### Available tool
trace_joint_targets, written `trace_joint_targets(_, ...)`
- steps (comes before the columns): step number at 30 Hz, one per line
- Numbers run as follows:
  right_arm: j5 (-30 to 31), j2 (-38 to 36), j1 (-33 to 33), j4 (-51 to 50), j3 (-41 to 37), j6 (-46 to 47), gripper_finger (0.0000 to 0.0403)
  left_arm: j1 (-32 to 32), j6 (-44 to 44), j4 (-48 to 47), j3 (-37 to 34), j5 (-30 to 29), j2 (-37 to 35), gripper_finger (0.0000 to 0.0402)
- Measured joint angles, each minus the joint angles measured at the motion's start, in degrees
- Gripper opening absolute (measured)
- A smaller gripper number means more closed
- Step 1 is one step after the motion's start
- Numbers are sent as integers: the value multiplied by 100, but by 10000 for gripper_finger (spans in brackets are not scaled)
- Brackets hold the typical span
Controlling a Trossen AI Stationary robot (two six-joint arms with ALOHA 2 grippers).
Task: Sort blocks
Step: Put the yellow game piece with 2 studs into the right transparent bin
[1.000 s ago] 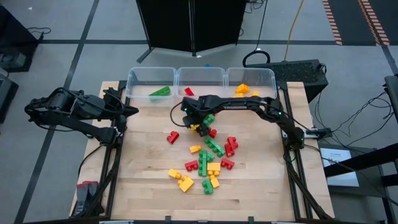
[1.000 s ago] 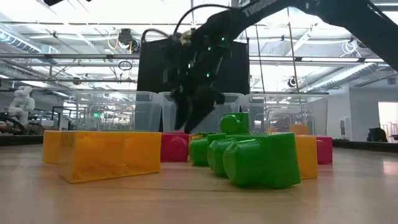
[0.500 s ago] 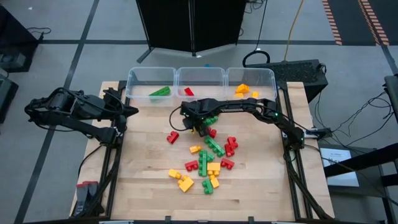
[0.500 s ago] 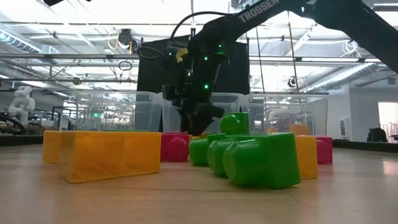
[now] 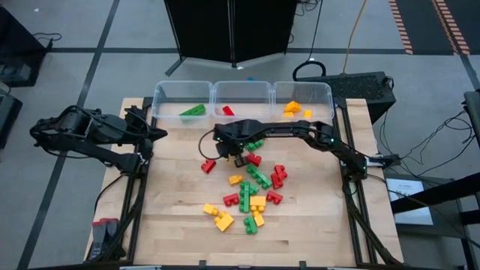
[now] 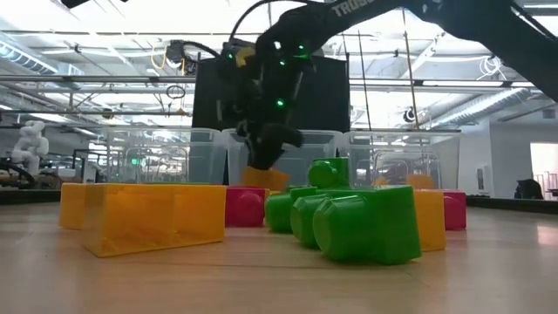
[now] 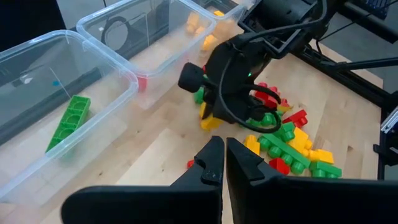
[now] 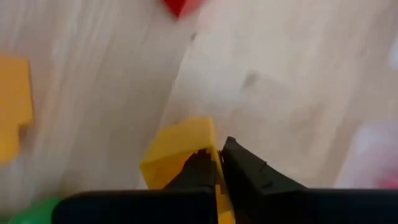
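We see the blocks [image 5: 251, 187] as small studded plastic bricks in red, green and yellow, most of them scattered on the middle of the wooden counter [image 5: 180, 225]. One yellow block [image 6: 266, 177] is lifted above the counter, pinched in the closed jaws of the right gripper [image 6: 264, 166]; it hangs tilted, with a corner pointing down. Just beside it lie a red block [image 5: 208, 166] and a green block [image 5: 255, 143]. A long green block [image 5: 192, 111] lies apart in the left bin, a red block [image 5: 228, 110] in the middle bin, and some yellow blocks [image 5: 292, 108] in the right bin.
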Motion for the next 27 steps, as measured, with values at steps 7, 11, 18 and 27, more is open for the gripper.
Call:
trace_joint_targets(7, 48, -35, -5, -817, 1597, 62, 6, 0, 0, 1, 0, 31, -2, 0)
trace_joint_targets(11, 128, -440, -153, -1246, 1976, 79, 6, -2, 2, 0, 0, 41, -2, 0)
trace_joint_targets(18, 274, -1873, -968, -2399, 1619, 776, 6, 0, 40, 2, 0, 39, -2, 0)
trace_joint_targets(27, 447, -2548, -2251, -3319, 1616, 1064, 6, -2, 4, 63, 0, 31, -2, 0)
